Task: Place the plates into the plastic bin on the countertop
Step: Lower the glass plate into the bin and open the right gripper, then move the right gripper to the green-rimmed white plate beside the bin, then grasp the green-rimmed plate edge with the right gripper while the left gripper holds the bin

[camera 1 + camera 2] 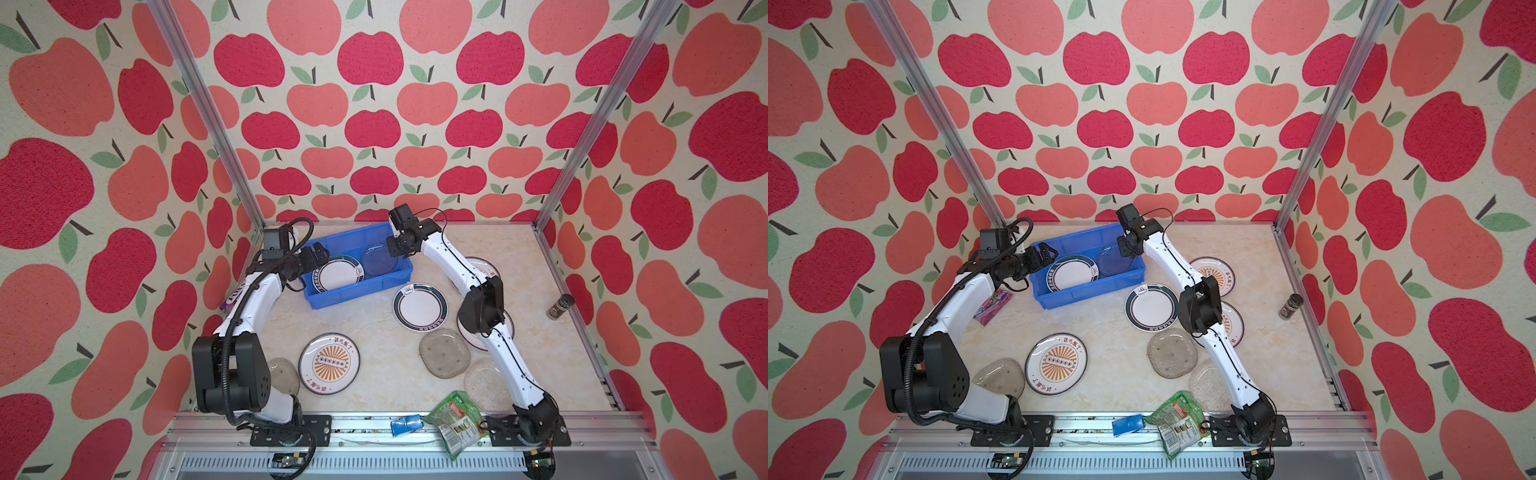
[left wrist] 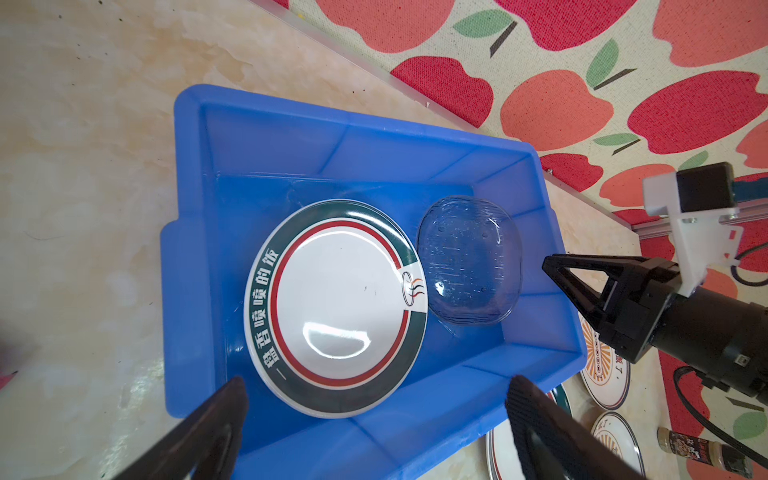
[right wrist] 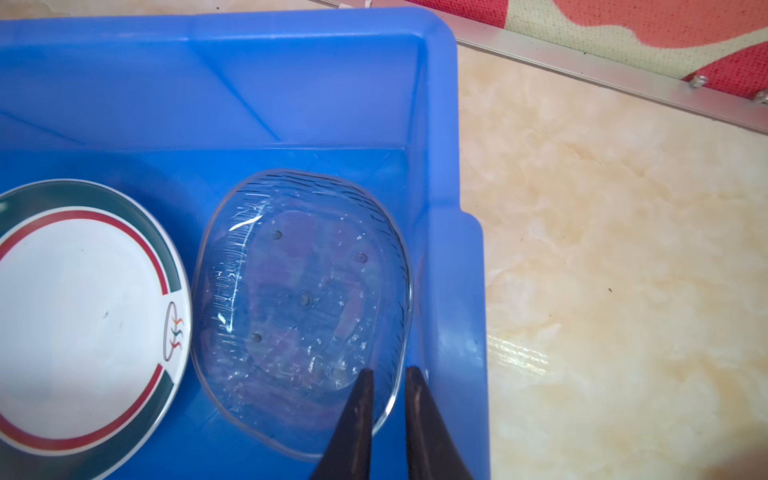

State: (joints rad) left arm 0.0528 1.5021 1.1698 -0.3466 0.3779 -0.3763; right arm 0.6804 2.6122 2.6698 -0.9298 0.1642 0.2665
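In the bin (image 1: 353, 300), glass plate (image 1: 378, 262) sits 3 o'clock of banded plate (image 1: 338, 275); right claw (image 3: 388, 374) barely cracked, straddling its rim, left claw (image 2: 378, 382) wide open, empty.

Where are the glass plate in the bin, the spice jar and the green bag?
glass plate (image 3: 299, 307): right wrist view, dimpled centre.
spice jar (image 1: 560, 306): a top view, its body.
green bag (image 1: 457, 417): a top view, its middle.

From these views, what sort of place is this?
Probably a robot test cell mocked up as a kitchen counter, not a real kitchen: apple-print walls framed by bare aluminium frame posts, and a cream marble-patterned countertop scattered with small plates beside a bright blue plastic bin.
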